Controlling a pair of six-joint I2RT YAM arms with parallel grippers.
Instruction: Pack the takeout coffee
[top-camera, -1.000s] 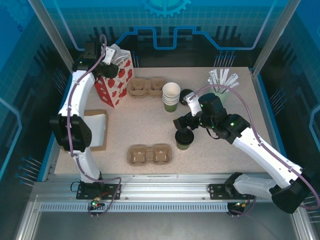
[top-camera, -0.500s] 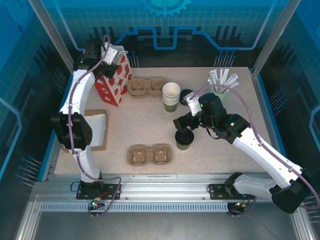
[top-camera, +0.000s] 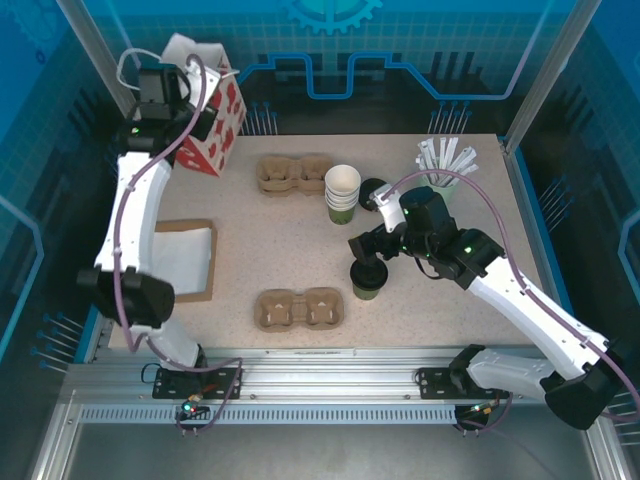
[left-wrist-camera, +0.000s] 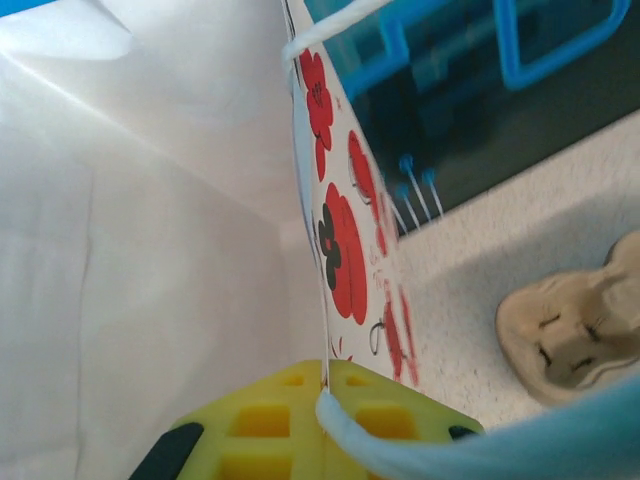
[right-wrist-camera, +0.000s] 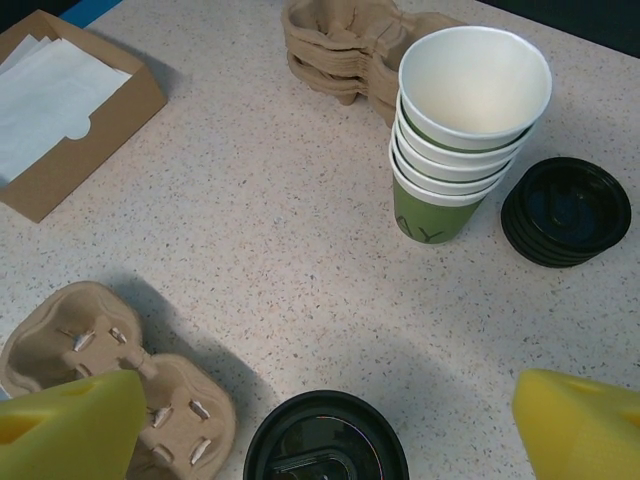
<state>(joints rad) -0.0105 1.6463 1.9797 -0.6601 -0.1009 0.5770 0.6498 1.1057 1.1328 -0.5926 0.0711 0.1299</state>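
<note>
Top view: takeout coffee (top-camera: 368, 282) upright, lid up, long axis vertical, just beside the near cup carrier (top-camera: 300, 308) at its 3 o'clock, with bare table (top-camera: 280, 240) open toward 10. Right wrist view: right gripper (right-wrist-camera: 335, 425) spread wide, straddling the black lid, holding nothing. Left wrist view: left gripper (left-wrist-camera: 325, 420) pinched on the flowered bag (left-wrist-camera: 340, 240) rim; from above the bag sits tilted at the far-left corner.
</note>
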